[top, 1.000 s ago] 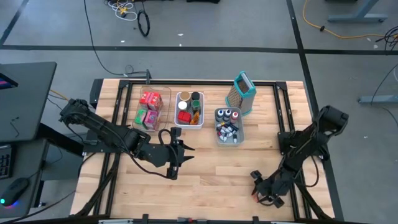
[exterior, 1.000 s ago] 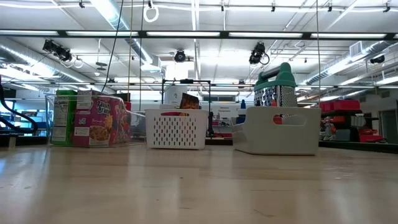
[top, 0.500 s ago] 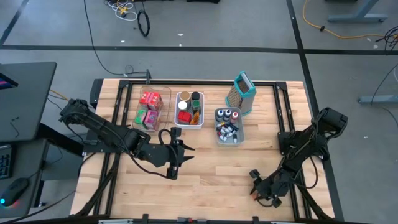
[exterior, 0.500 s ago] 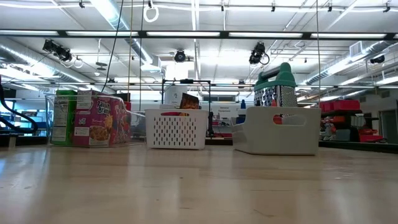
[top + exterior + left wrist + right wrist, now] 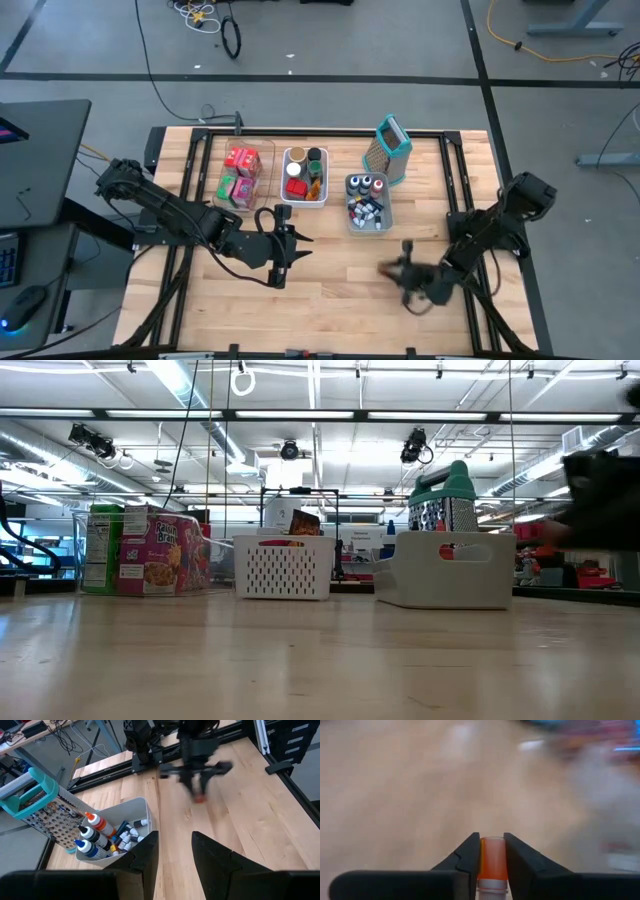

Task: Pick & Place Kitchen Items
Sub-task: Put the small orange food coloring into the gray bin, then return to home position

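Carrying step: right claw [image 5: 492,851] clamped on small orange-capped bottle [image 5: 492,857] over wooden tabletop [image 5: 330,280] (left claw [image 5: 172,847] parted, empty); next, aiming for grey bin [image 5: 368,215].

Right hand [image 5: 400,272] motion-blurred; orange-capped bottle [image 5: 493,854] lower part cut off.

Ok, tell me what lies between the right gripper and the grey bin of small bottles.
Only bare tabletop. In the high view nothing sits between the right gripper, shut on an orange-capped bottle, and the grey bin.
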`<control>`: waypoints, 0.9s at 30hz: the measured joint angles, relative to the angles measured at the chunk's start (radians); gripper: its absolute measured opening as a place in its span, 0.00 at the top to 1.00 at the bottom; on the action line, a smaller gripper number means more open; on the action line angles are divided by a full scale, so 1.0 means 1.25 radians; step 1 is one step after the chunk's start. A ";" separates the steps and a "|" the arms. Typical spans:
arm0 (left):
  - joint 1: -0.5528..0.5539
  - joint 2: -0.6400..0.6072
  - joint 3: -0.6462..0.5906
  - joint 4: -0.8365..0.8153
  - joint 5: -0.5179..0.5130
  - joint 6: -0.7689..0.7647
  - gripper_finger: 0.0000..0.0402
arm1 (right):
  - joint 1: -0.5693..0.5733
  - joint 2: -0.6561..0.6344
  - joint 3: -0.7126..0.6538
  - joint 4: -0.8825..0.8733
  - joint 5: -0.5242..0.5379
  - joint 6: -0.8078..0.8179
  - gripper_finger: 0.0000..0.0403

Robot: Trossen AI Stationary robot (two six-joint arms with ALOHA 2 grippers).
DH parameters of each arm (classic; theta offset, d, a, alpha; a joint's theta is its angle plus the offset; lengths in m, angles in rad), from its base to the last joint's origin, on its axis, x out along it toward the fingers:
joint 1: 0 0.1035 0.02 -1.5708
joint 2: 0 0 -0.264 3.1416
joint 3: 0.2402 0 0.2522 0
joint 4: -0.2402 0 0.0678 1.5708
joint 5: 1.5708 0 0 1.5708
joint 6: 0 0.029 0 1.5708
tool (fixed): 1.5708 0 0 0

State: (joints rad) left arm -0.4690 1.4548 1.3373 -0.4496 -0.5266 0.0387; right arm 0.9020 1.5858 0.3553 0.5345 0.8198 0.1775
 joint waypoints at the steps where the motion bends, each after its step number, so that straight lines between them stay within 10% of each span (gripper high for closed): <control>1: 0.000 0.000 0.000 0.000 -0.001 0.000 0.69 | -0.023 0.000 0.000 0.014 0.061 -0.023 0.79; 6: 0.000 0.000 0.000 0.000 -0.001 0.002 0.69 | -0.189 0.000 0.000 0.215 0.166 -0.190 0.77; 15: 0.000 0.000 0.000 0.000 -0.002 0.002 0.69 | -0.530 -0.002 0.001 0.279 -0.092 -0.241 0.79; 27: 0.000 0.000 0.000 0.000 -0.003 0.002 0.69 | -0.585 -0.002 0.002 0.232 -0.142 -0.177 0.60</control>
State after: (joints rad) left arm -0.4690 1.4548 1.3373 -0.4502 -0.5302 0.0414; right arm 0.1707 1.5829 0.3573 0.8240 0.6422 -0.0438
